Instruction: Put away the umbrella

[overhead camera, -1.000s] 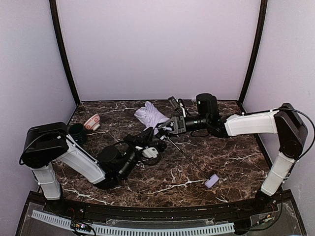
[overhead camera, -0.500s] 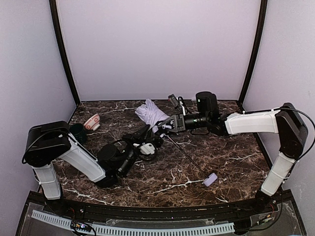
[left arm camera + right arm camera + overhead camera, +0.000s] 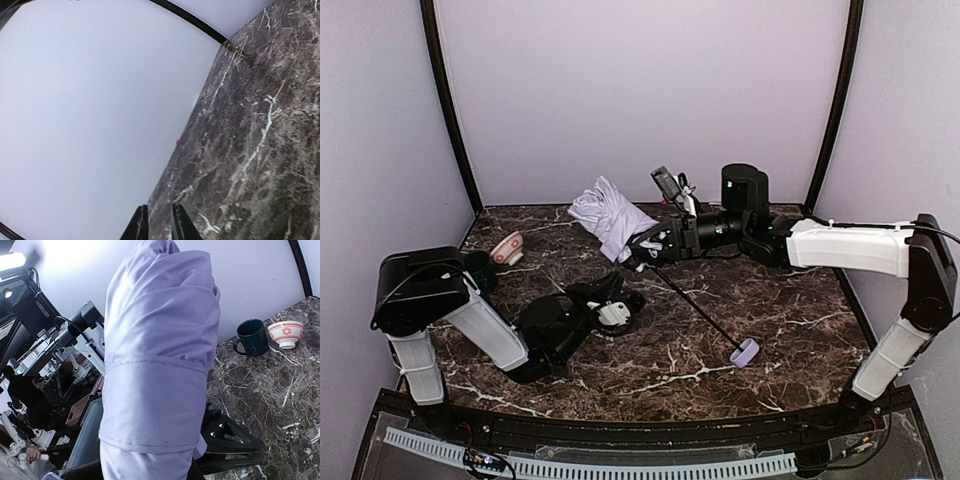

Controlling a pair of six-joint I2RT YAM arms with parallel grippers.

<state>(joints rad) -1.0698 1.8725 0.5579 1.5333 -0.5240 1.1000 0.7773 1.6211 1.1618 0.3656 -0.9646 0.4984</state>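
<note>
Umbrella (image 3: 607, 213) raised, left gripper (image 3: 157, 227) drawn back

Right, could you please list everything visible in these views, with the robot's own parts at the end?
umbrella: one, pale lavender canopy, thin black shaft, lavender knob handle; canopy raised at back centre, handle low at front right.
bowl: one, white with red pattern, back left of the table.
mug: one, dark green, beside the bowl.
table: one, dark marble with white veins.
right pincer: one, black, shut on the umbrella below the canopy.
left pincer: one, black, low over the table, jaws slightly apart, empty.
</note>
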